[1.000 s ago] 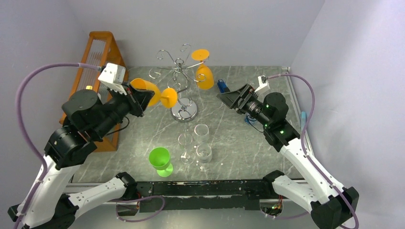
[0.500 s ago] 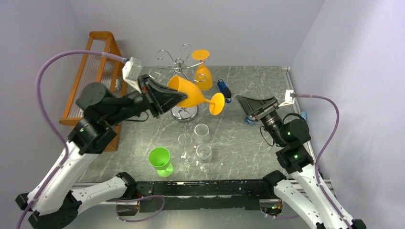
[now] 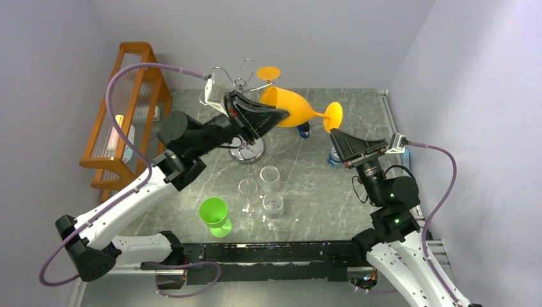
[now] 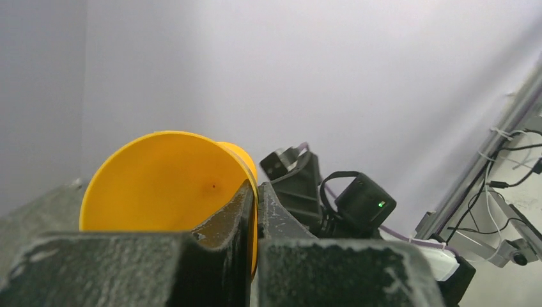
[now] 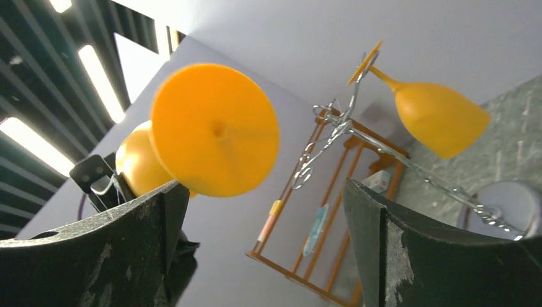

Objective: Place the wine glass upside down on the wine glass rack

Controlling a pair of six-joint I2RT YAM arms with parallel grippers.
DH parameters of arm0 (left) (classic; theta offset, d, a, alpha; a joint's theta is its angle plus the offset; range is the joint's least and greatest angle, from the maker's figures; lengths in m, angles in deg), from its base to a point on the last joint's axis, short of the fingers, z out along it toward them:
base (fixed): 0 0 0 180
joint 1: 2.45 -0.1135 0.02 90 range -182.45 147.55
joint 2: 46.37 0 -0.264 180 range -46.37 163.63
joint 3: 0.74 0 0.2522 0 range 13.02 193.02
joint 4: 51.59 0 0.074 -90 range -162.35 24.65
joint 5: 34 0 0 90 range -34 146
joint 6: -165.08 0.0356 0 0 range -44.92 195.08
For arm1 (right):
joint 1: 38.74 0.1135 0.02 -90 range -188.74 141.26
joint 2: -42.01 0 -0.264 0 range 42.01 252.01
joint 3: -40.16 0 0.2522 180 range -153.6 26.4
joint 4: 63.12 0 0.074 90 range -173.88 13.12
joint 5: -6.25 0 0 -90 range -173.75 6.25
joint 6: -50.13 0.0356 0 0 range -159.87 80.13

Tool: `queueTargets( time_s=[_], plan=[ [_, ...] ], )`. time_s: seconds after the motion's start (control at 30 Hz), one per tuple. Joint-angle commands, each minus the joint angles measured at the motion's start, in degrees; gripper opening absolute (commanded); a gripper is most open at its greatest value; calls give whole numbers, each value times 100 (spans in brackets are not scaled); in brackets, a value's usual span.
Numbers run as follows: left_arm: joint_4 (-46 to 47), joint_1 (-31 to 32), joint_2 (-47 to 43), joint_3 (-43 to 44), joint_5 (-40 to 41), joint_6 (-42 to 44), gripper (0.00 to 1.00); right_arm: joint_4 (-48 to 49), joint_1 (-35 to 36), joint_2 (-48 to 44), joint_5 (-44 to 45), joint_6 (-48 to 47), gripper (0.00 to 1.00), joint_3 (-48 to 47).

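Note:
An orange wine glass (image 3: 295, 109) lies level in the air, its rim pinched by my left gripper (image 3: 263, 115), which is shut on it. Its foot (image 3: 333, 117) points right. In the left wrist view the bowl (image 4: 166, 185) fills the left, with my gripper (image 4: 255, 220) closed on its edge. My right gripper (image 3: 355, 148) stands open just below and right of the foot, apart from it. From the right wrist, the foot (image 5: 214, 128) hangs above my open gripper (image 5: 261, 211). The chrome wine glass rack (image 3: 243, 86) carries a second orange glass (image 5: 438, 115), hung upside down.
An orange wooden shelf (image 3: 128, 96) stands at the back left. A green cup (image 3: 214, 214) and three clear glasses (image 3: 268, 176) sit near the front middle. Small blue objects (image 3: 332, 157) lie under my right gripper. The rack's mirrored base (image 3: 246, 152) rests behind the clear glasses.
My left arm swung the orange glass rightward, past the rack, with the foot leading. The right arm drew back to the right and tilted up at the foot, its jaws widening.

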Motion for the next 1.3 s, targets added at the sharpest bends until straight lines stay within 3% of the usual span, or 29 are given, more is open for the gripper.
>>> queueTargets(
  time_s=[0.0, 0.1, 0.23, 0.43, 0.57, 0.87, 1.27],
  plan=[
    [1993, 424, 213, -221, 573, 509, 5, 663, -23, 8, -21, 642, 93, 218],
    [2701, 605, 390, -433, 791, 740, 5, 1133, -25, 129, -133, 933, 92, 301],
    [3272, 823, 621, -623, 1174, 1350, 5, 1677, -22, 421, -338, 994, 79, 221],
    [3741, 969, 1014, -557, 1091, 1557, 5, 2191, -22, 789, -258, 1292, 68, -116],
    [3871, 1075, 1136, -531, 1079, 1713, 5, 2522, -21, 986, 8, 1646, 63, -224],
    [4028, 1214, 1241, -593, 1104, 1976, 5, 2549, -22, 1337, 747, 2321, 63, -383],
    [3959, 1268, 1269, -747, 1041, 2262, 5, 3443, -22, 2049, 676, 2806, 45, -472]
  ],
)
